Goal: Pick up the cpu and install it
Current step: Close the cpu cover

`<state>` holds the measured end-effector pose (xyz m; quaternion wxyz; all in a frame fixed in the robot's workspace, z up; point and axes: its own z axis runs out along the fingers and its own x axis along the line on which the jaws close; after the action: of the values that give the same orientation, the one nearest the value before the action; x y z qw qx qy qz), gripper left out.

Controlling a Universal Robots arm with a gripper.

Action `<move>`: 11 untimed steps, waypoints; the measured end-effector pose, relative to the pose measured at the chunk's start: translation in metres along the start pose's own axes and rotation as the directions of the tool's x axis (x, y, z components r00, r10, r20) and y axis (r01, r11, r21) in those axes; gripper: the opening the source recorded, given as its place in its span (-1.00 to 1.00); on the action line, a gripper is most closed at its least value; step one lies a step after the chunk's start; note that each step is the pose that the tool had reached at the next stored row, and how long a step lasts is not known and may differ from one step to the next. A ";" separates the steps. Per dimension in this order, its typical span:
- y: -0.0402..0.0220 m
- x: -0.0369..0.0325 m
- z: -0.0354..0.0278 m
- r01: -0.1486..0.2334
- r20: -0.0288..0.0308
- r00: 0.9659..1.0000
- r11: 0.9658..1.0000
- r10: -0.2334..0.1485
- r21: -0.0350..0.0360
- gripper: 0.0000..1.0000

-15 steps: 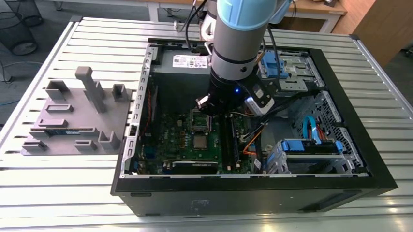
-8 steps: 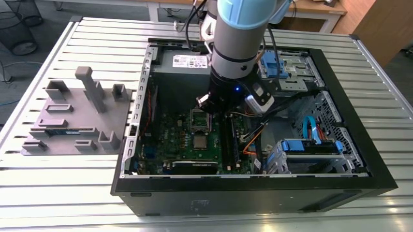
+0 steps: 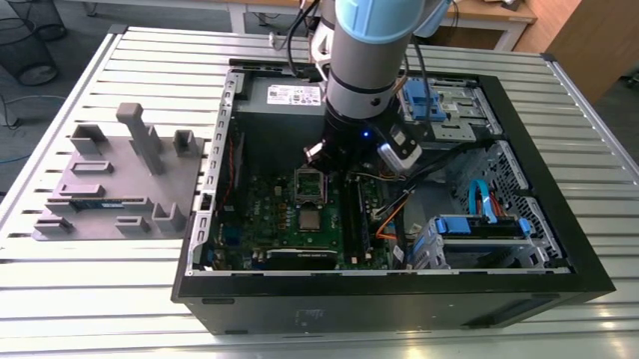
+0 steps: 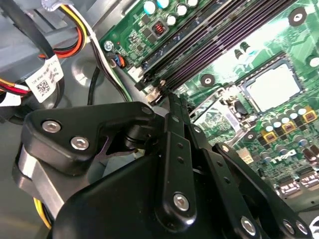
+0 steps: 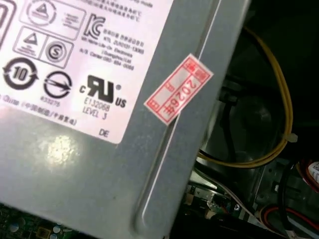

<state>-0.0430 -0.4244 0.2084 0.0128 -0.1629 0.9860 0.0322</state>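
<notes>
Silver on top, the cpu (image 3: 311, 219) lies flat on the green board (image 3: 257, 221) inside the open computer case (image 3: 399, 308), just beside the socket frame (image 3: 311, 183). The gripper (image 3: 325, 159) hangs over that frame (apart or together, I cannot tell). The first wrist view adds a red sticker (image 5: 178, 88) on the grey power supply (image 5: 99, 164).

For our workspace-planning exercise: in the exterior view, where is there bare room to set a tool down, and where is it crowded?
Bare slatted table lies between the grey tray and the table's far edge, and again to the exterior view's right of the computer case. Crowded: inside the case, where the gripper hangs over the motherboard among cables.
</notes>
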 end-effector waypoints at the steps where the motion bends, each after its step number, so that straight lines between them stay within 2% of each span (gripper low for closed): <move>1: 0.0010 -0.0003 0.0008 0.001 0.000 1.000 1.000 -0.001 0.000 -0.79; 7: 0.0064 -0.0012 0.0043 0.005 0.000 1.000 1.000 -0.005 -0.001 -0.79; 11: 0.0091 0.0012 0.0055 0.005 0.000 1.000 1.000 -0.005 -0.001 -0.79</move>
<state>-0.0471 -0.4158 0.2035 0.0128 -0.1656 0.9856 0.0329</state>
